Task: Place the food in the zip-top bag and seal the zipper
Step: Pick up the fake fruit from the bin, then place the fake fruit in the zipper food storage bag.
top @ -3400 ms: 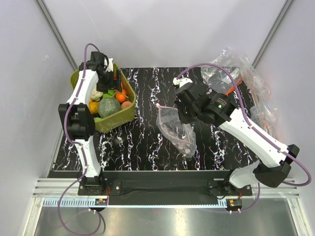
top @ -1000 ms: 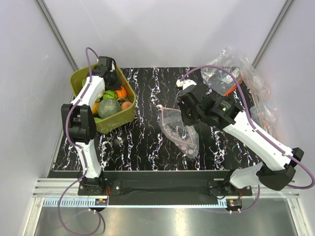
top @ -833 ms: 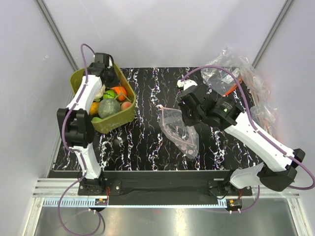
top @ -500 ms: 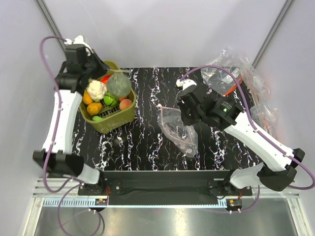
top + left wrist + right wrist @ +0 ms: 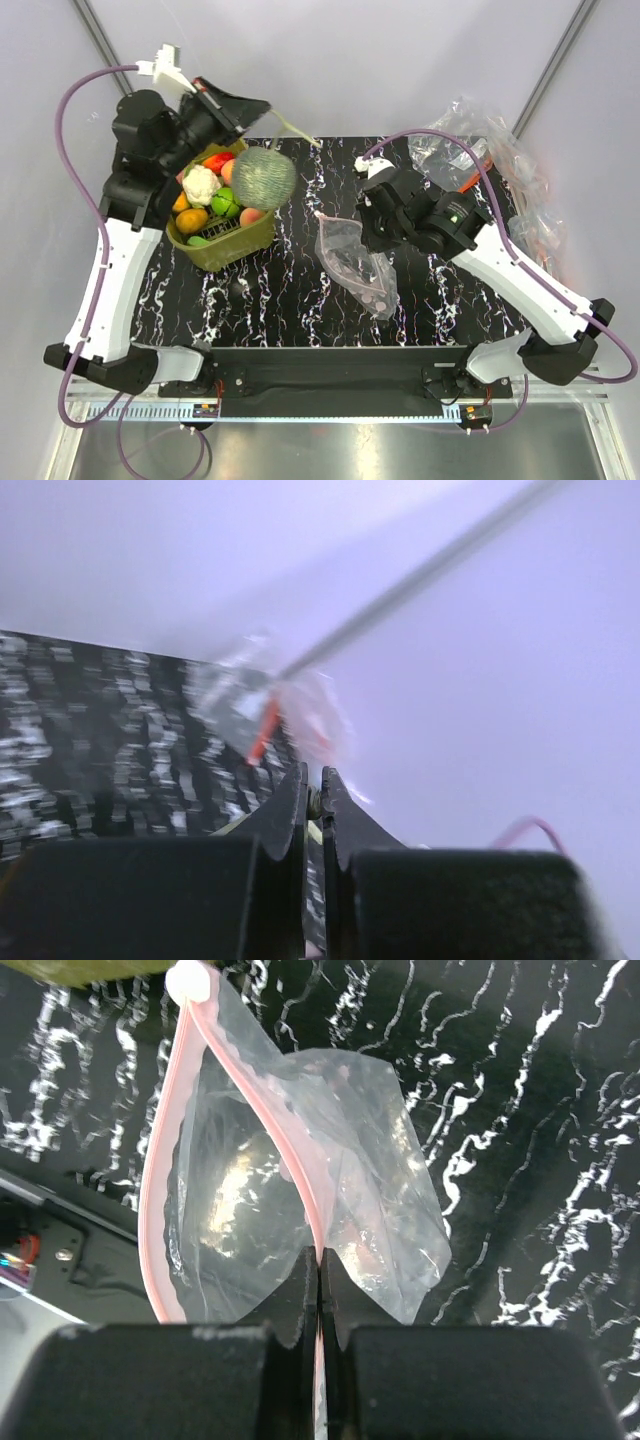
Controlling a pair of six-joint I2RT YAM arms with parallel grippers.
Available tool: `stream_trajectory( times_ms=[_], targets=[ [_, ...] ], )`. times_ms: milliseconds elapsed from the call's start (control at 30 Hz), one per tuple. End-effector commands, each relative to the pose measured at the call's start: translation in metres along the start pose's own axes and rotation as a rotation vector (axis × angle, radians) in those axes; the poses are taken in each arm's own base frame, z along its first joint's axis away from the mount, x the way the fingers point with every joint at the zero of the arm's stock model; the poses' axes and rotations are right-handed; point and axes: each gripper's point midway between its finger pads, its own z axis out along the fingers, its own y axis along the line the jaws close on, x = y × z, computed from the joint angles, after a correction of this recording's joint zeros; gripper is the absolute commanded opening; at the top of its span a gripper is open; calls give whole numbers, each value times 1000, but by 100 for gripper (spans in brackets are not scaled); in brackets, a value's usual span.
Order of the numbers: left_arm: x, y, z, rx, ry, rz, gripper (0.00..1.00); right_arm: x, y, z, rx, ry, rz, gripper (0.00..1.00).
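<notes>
- Robotics lab cell: pale wall panels [image 5: 400, 60] behind and beside the jaws.
- Black marbled tabletop [image 5: 290, 290] below the jaws; aluminium mounting rail [image 5: 340, 402] on their near side.

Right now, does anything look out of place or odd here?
The big green toy vegetable looms over the olive tub's right rim instead of lying among the other toys, seemingly dangling by a thin stalk from the raised left gripper. Nothing looks spilled or broken.
</notes>
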Motion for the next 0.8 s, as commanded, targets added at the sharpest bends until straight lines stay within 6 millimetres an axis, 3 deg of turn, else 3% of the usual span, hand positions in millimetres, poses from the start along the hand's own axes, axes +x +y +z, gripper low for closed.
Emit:
stream_trajectory(
  times_ms=[0, 200, 233, 367, 500, 600, 767],
  targets=[
    [8, -74, -11, 260, 15, -38, 0, -20, 14, -24, -109, -92, 78, 0],
    [33, -88, -20, 292, 44, -41, 0, -11, 16, -30, -145, -108, 140, 0],
    [40, -82, -21, 285, 47, -53, 0, -10, 15, -32, -146, -113, 140, 0],
    [52, -98, -21, 382, 29, -129, 0, -12, 16, -41, -181, -147, 154, 0],
    [77, -134, -22, 473, 56, -174, 0, -9, 12, -42, -181, -158, 182, 0],
    [84, -147, -20, 498, 50, -168, 0, -5, 12, -39, -184, -148, 197, 0],
    [88, -152, -19, 510, 56, -173, 0, -4, 15, -40, -237, -179, 226, 0]
  ],
)
